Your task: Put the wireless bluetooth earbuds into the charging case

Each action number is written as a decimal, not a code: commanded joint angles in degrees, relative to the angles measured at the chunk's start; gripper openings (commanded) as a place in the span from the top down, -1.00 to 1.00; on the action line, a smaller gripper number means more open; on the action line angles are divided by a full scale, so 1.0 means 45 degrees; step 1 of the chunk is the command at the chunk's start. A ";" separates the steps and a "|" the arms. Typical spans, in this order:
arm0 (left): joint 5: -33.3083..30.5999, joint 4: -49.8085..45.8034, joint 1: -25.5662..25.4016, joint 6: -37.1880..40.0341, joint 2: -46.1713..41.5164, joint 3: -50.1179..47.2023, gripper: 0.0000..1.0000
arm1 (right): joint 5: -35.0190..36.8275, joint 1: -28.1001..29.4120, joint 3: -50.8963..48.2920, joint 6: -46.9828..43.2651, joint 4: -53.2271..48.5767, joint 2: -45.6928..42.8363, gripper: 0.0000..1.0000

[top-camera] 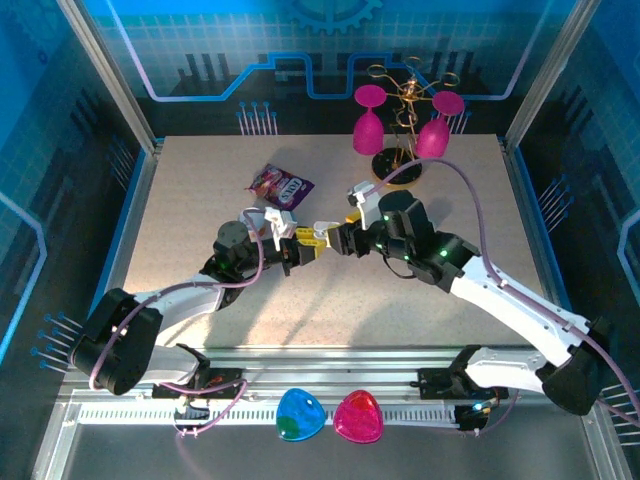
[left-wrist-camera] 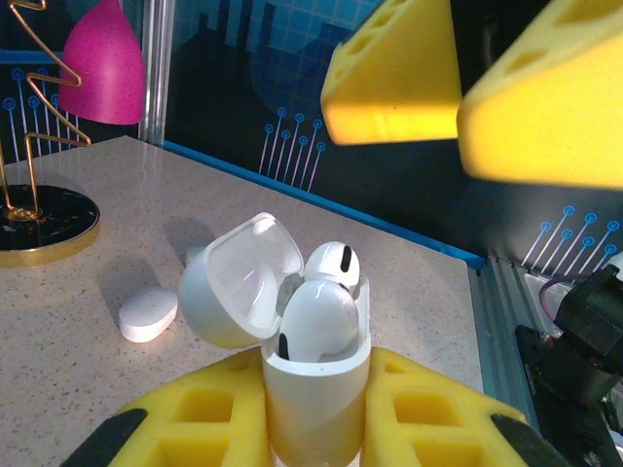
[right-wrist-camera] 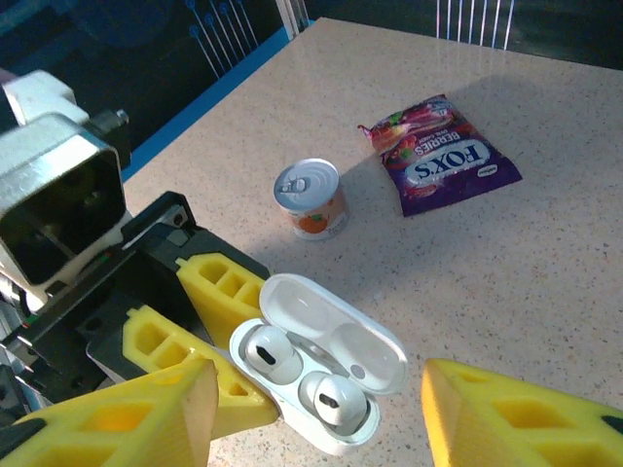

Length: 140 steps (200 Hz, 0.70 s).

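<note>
The white charging case (left-wrist-camera: 316, 399) stands upright between the yellow pads of my left gripper (left-wrist-camera: 316, 433), which is shut on its lower body. Its lid (left-wrist-camera: 238, 282) is hinged open to the left. Two white earbuds (left-wrist-camera: 316, 321) (left-wrist-camera: 334, 265) sit in its wells, also seen from above as earbuds (right-wrist-camera: 273, 352) (right-wrist-camera: 336, 399) in the case (right-wrist-camera: 380, 365). My right gripper (right-wrist-camera: 316, 428) hovers just over the case, open, with its fingers (right-wrist-camera: 117, 428) wide on either side and nothing between them. The grippers meet mid-table, left gripper (top-camera: 303, 250) facing right gripper (top-camera: 335, 238).
A small tin can (right-wrist-camera: 311, 199) and a purple candy bag (right-wrist-camera: 443, 156) lie beyond the case. A small white pebble-shaped case (left-wrist-camera: 148, 313) rests on the table. A gold stand with pink glasses (top-camera: 405, 120) is at the back. Blue (top-camera: 300, 415) and pink (top-camera: 358, 417) shells sit on the near rail.
</note>
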 commanded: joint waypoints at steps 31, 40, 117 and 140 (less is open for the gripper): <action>0.1797 0.1519 -0.0076 0.1258 -0.0033 -0.0344 0.54 | -0.0407 -0.1187 0.0460 0.1658 -0.0732 0.0250 -0.17; 0.2295 0.1456 -0.0059 0.1372 -0.0048 -0.0342 0.53 | -0.0828 -0.1444 0.0664 0.1790 -0.1078 0.0476 -0.12; 0.2162 0.1387 -0.0057 0.1438 -0.0307 -0.0385 0.57 | -0.3406 -0.1935 0.1636 0.0356 -0.2846 0.1763 0.02; 0.1872 0.1352 -0.0047 0.1338 -0.0269 -0.0354 0.56 | -0.3925 -0.1935 0.1584 -0.0273 -0.3215 0.1556 0.02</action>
